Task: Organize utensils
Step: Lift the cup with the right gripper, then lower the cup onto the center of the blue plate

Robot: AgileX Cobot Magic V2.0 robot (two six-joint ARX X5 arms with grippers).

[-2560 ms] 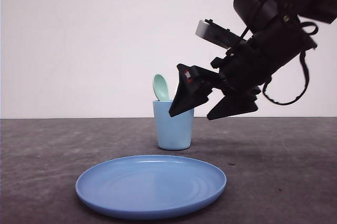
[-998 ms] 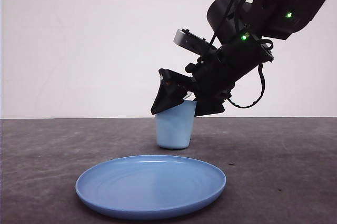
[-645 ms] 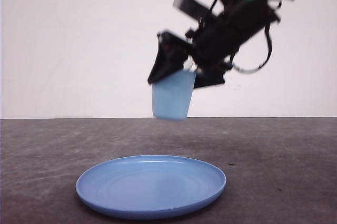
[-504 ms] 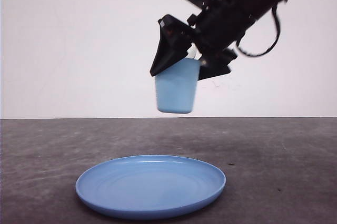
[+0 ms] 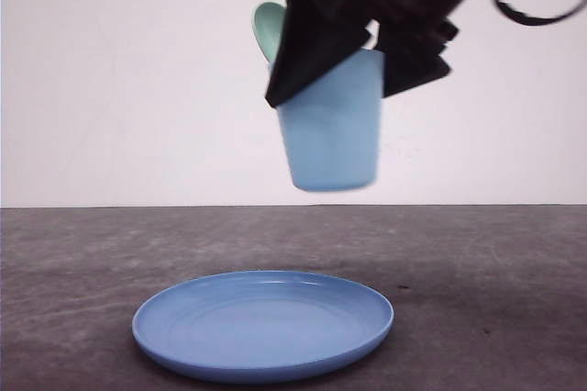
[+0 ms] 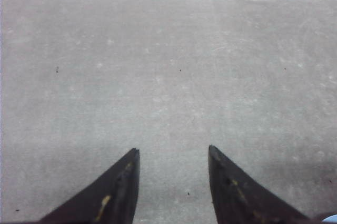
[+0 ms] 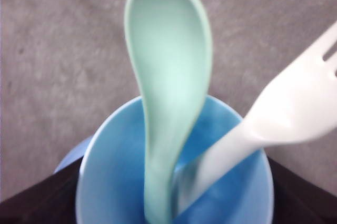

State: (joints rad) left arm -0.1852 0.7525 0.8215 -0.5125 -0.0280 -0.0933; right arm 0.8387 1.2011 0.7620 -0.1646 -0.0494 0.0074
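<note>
A glossy mint-green spoon (image 7: 167,84) with an oval bowl and a smooth white fork (image 7: 284,113) stand handles-down in a light blue cup (image 5: 332,125). The right gripper (image 5: 358,61) pinches the cup's rim, holding it above a round blue plate (image 5: 264,323). Over the speckled grey table (image 6: 168,77), the left gripper (image 6: 172,155) has its fingers spread.

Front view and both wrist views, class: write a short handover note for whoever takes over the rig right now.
Right pincer: shut on the cup, held in the air above the table, behind the plate.
Left pincer: open, holding nothing, over bare table.
Spoon and fork: both standing in the cup.
Done: cup lifted.
Left: the cup is yet to be set down on the plate; the plate is bare.
</note>
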